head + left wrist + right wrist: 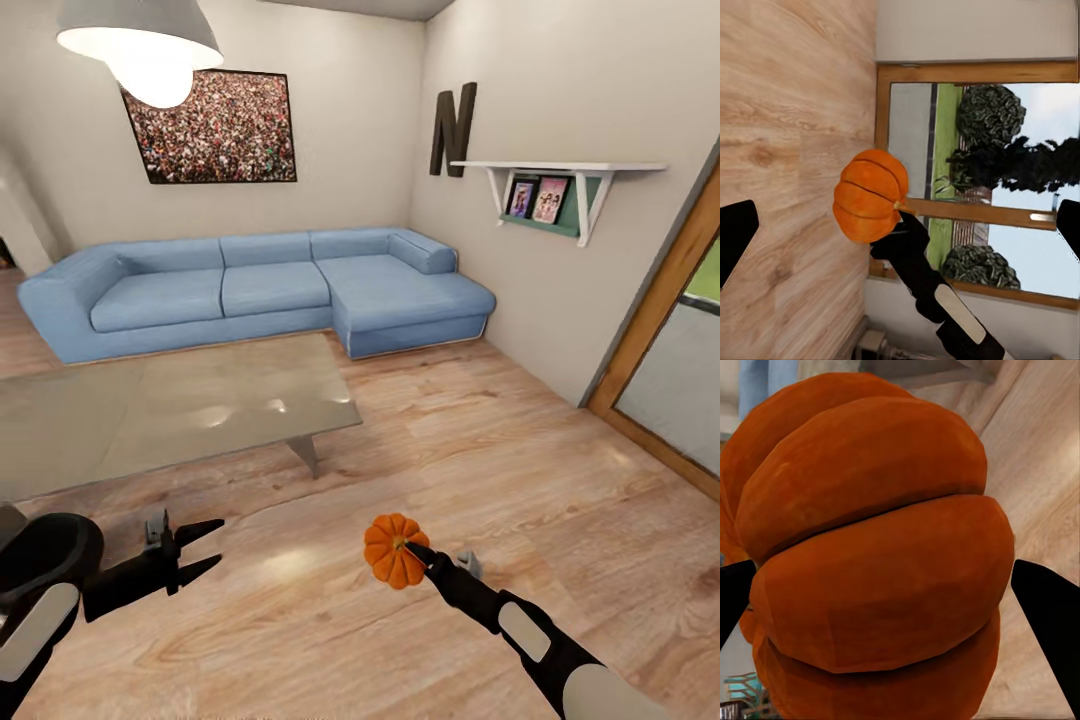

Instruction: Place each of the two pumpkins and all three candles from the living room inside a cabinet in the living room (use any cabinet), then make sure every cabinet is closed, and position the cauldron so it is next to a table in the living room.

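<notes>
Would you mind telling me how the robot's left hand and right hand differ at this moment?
The right hand is shut on the pumpkin, carried above the wooden floor; the left hand is open and holds nothing. The right hand points away from the robot toward the sofa, while the left hand points sideways toward the pumpkin. Both are black two-finger hands, held low over the floor near the grey table.

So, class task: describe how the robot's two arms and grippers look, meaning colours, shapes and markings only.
Both arms are glossy black with rounded white panels on the forearms. The left gripper has two slim, pointed black fingers and a small grey block at the wrist. The right gripper is black too, with a grey part beside it.
</notes>
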{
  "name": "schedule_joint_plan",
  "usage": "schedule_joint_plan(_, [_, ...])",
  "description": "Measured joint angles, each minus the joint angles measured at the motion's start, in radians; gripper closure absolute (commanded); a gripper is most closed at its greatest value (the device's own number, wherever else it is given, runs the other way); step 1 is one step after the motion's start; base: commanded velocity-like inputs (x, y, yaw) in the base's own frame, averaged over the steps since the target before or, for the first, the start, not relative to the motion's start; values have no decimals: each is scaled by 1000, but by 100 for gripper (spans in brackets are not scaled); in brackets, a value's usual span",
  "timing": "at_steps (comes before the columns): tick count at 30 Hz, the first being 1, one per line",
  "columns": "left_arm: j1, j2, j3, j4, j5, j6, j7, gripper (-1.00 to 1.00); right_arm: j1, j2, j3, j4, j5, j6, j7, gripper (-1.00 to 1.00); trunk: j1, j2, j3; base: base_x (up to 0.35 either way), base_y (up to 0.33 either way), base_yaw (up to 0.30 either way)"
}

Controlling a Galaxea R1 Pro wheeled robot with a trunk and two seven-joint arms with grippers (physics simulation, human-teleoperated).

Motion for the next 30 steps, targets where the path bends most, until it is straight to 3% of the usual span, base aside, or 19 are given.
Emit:
schedule_joint_plan(12, [0, -2, 0, 2, 0, 0, 0, -100, 0, 0, 0, 0, 2, 0, 0, 100, 0, 0, -5, 0, 88, 274])
schedule_joint_plan(22, [0, -3, 0, 1, 0, 0, 0, -100, 0, 3, -1, 0, 53, 0, -12, 100, 0, 0, -8, 0, 51, 276])
schedule_joint_plan(30, [0, -2, 1, 6, 0, -1, 0, -100, 0, 3, -1, 1, 72, 1, -38, 100, 0, 0, -11, 0, 222, 276])
